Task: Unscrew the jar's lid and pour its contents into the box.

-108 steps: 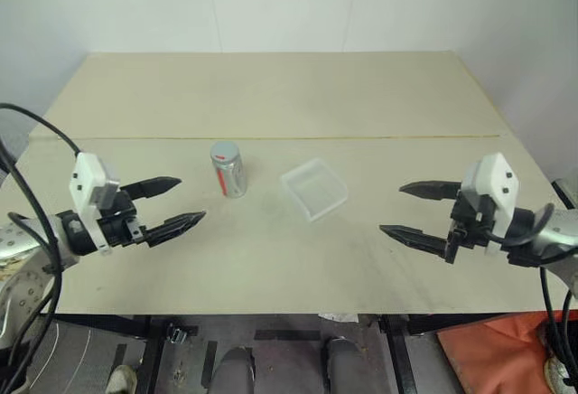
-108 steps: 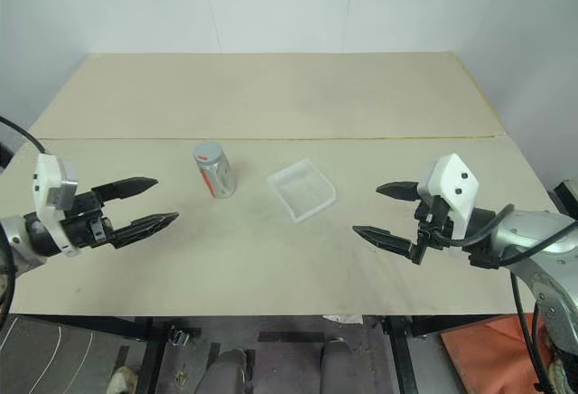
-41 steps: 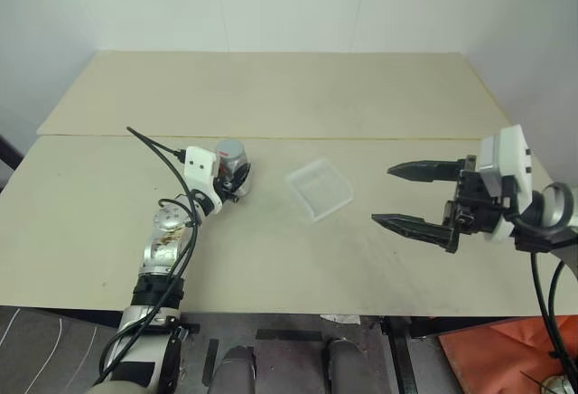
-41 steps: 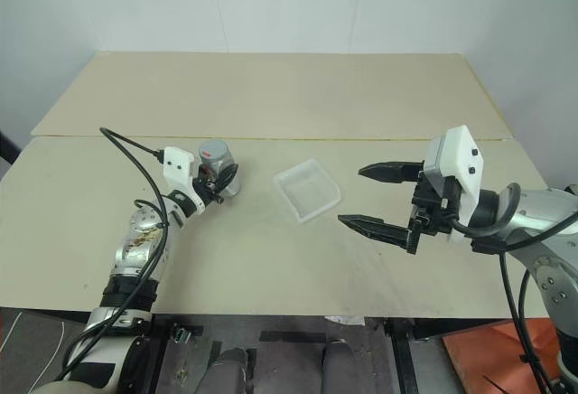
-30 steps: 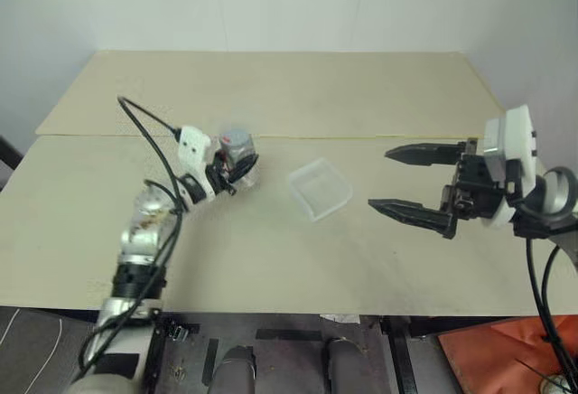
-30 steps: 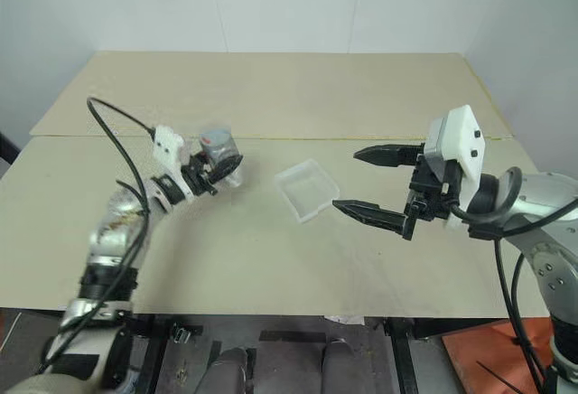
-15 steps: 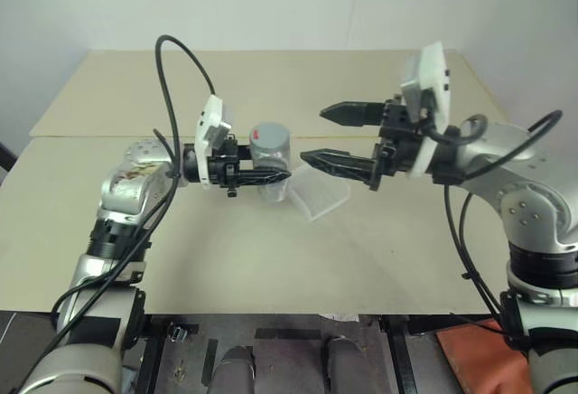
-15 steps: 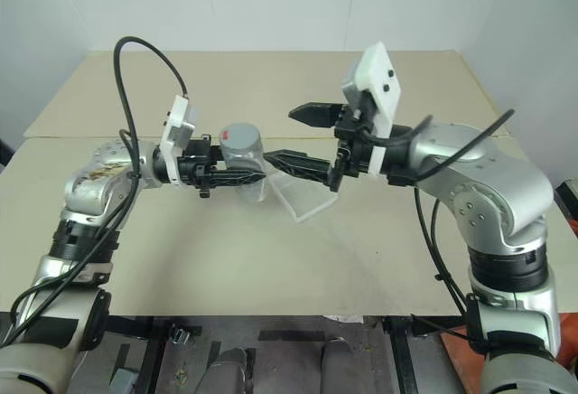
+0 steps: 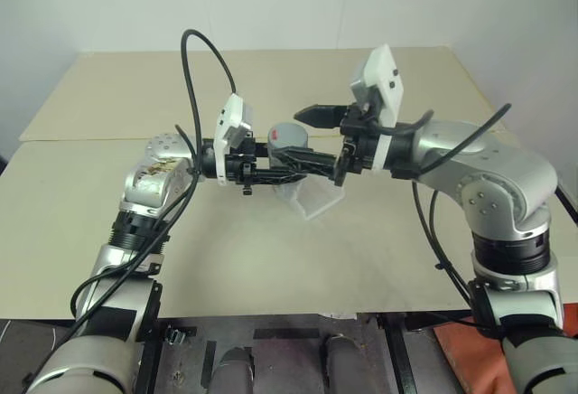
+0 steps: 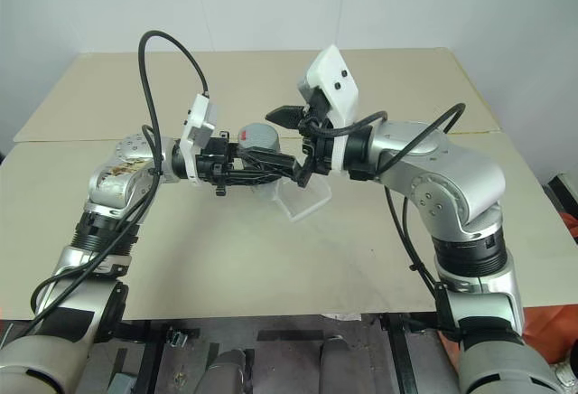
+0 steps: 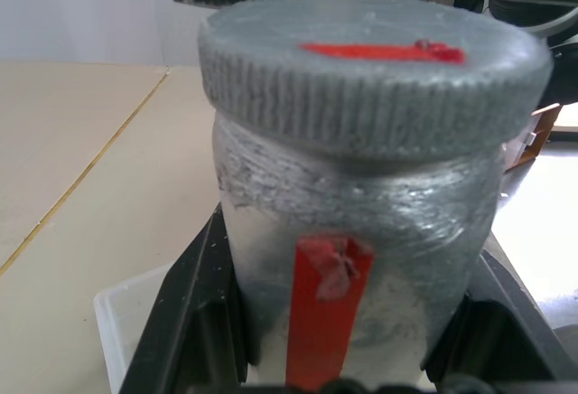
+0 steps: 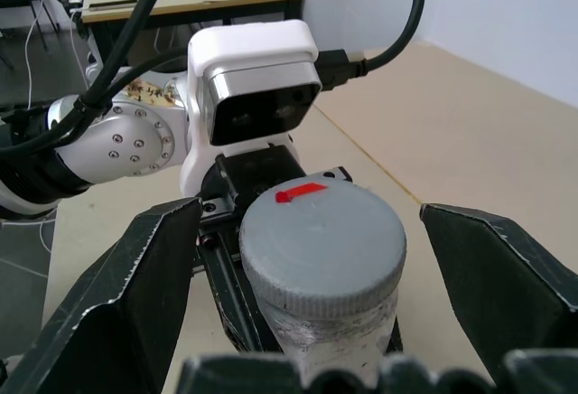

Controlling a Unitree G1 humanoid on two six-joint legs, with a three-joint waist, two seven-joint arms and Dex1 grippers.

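Table (image 9: pixel 181 231) under me, both my arms meeting mid-air above it. My left gripper (image 10: pixel 262 170) is clamped on the jar (image 9: pixel 291 138), held upright above the box (image 9: pixel 318 201), which sits on the table. My right gripper (image 12: pixel 312 258) has its jaws wide, one each side of the lid (image 12: pixel 322 242), not touching. Lid is on the jar.

The jar (image 11: pixel 361 249) is silvery grey with a white label and a red vertical strip on its side; the lid (image 12: pixel 322 243) is matte grey with ribbed edge and a red mark on top. The box (image 9: pixel 316 200) is clear plastic, the table (image 9: pixel 271 258) pale beige, and both grippers' fingers (image 12: pixel 153 295) black
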